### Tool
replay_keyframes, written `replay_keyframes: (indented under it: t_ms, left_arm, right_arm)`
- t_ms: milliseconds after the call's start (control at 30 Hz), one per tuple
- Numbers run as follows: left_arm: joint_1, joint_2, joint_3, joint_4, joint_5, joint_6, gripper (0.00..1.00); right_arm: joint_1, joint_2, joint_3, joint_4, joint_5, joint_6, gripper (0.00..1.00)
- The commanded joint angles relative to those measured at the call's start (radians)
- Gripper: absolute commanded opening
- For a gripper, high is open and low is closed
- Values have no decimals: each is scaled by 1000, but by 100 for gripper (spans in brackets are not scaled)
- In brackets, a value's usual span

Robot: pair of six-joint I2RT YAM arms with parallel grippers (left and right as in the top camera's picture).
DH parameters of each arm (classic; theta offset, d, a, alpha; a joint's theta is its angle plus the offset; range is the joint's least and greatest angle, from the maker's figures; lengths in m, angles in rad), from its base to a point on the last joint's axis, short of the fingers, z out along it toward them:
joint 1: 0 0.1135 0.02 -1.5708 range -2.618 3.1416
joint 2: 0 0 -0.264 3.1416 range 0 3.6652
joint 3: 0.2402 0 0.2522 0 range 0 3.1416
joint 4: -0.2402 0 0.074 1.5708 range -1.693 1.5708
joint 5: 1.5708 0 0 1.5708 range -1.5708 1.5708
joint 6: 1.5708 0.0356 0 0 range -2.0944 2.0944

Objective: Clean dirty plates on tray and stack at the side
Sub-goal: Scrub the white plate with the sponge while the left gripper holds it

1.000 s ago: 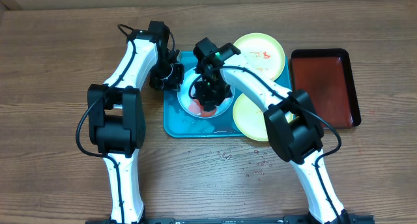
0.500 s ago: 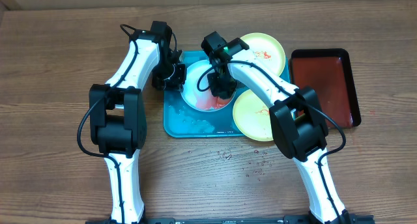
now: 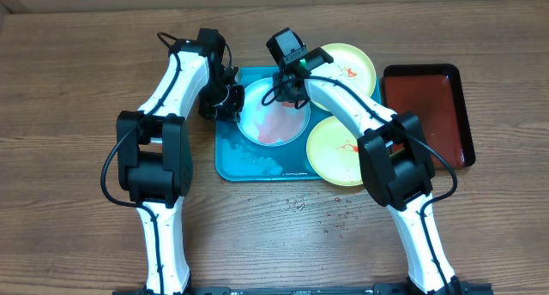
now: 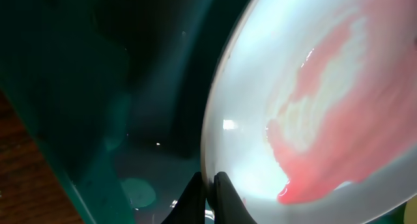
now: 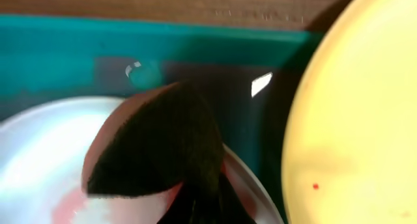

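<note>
- Overhead view: a wooden table (image 3: 69, 72) fills the frame, and the teal tray (image 3: 236, 162) sits at centre. As far as its covered right end lets me judge, the tray's long axis runs left to right.
- A dark red tray (image 3: 425, 115) lies at the right, apart from the teal one and bare.
- The blue-white plate (image 3: 270, 123) sits in the left half of the teal tray. Being round, it has no long axis. Its face points up, and in the left wrist view it seems tipped, with the pinched rim raised off the tray.
- The upper yellow-green plate (image 3: 347, 68) and the lower yellow-green plate (image 3: 334, 145) lie at the tray's right end. Both carry red specks and neither is being handled.
- A red smear (image 4: 339, 120) covers much of the blue-white plate's bowl, so the wiping looks far from done.
- The dark pad (image 5: 156, 146) is a wedge-shaped wiper pressed to the plate near its upper rim.
- The left gripper (image 3: 233, 102) is closed tight on the plate's left rim, with one fingertip (image 4: 225, 198) on each face.
- The right gripper (image 3: 287, 89) is clamped on the dark pad, at the bottom of its own view.
- To do this step well, keep the rim pinch firm and sweep the pad down across the smear in overlapping strokes. Press lightly enough that the plate does not twist out of the grip.
</note>
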Motion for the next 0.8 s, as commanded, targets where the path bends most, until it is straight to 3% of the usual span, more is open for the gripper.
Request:
replay_keyframes:
  t_ms: [0,433,767]
  left_arm:
    - [6,8,-6,-14,-21,50,4]
    - [6,8,-6,-1,-20,49,4]
    - [6,8,-6,11,-20,49,4]
  right_arm:
    - [-3,15,0,24,-34,15,5]
    - [17,65,-6,-25,-443,-1,4]
    - [24,29,-3,-159,-701,-161,4]
